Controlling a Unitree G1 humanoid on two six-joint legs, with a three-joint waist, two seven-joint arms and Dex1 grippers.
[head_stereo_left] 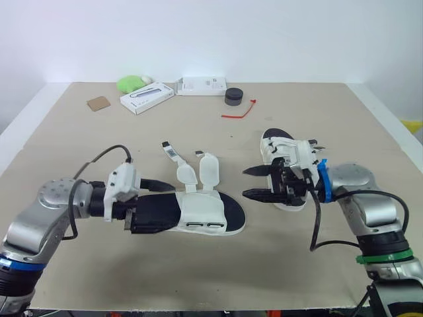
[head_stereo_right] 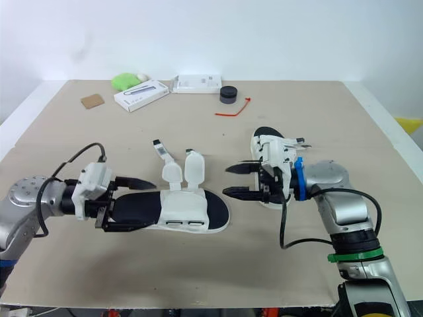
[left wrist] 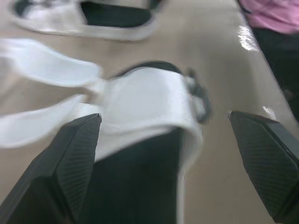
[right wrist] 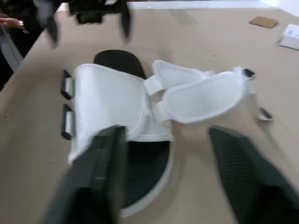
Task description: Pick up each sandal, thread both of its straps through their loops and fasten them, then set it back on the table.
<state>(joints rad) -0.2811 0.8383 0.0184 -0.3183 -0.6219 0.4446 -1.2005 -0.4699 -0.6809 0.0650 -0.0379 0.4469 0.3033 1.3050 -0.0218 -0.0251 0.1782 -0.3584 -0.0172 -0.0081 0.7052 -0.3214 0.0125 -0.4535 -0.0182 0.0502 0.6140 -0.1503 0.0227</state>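
My left gripper is straddling the heel of the near sandal, spread wide and gripping nothing. The sandal is lying on the table toward six o'clock, straps flopping open. I'm judging it light and stiff-soled: take the sole edges. At its three o'clock my right gripper is gaping.

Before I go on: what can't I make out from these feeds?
Right sandal: whether its straps are fastened; the right gripper covers it in the eye views.
Left gripper: whether it touches the left sandal; left wrist view is blurred.
White box at the back: print too small.
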